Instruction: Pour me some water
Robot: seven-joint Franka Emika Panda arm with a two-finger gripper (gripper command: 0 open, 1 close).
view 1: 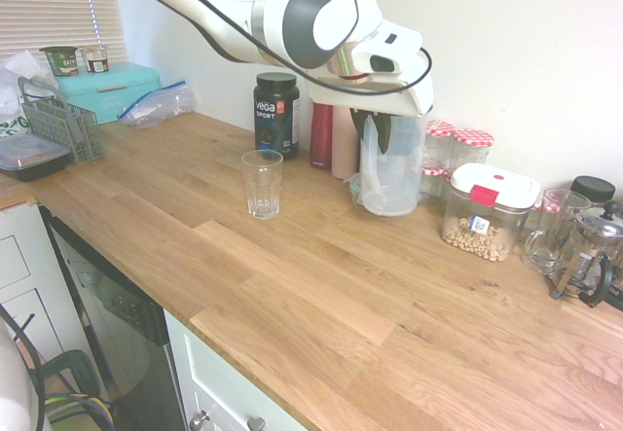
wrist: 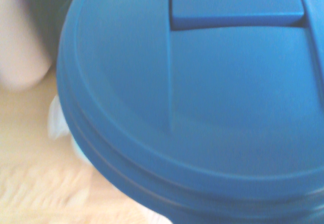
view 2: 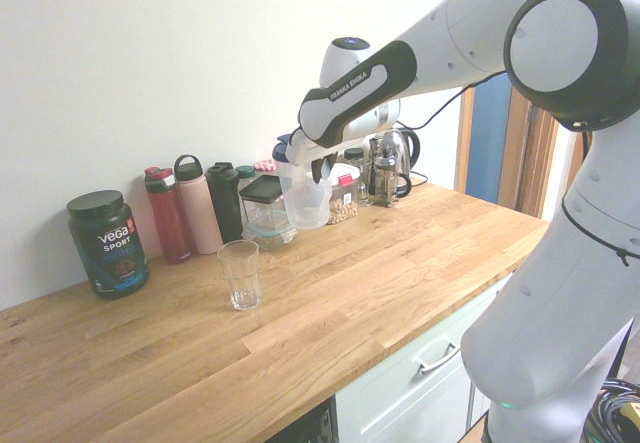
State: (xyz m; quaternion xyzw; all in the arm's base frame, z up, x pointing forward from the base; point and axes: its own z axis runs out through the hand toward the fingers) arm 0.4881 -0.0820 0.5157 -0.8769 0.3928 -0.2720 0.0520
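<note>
Translucent plastic with a blue lid, the pitcher (view 1: pixel 399 173) is between the clear drinking glass (view 1: pixel 263 186) and the white-lidded container of chickpeas (view 1: pixel 482 219). My gripper (view 1: pixel 377 147) points down, fingers closed on it, my white arm (view 1: pixel 321 17) stretched above the wooden counter (view 1: pixel 292 295).

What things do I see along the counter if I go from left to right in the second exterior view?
Black Vega Sport tub → red bottle → pink bottle → drinking glass → clear pitcher → tub with a red-and-white lid → French press
</note>
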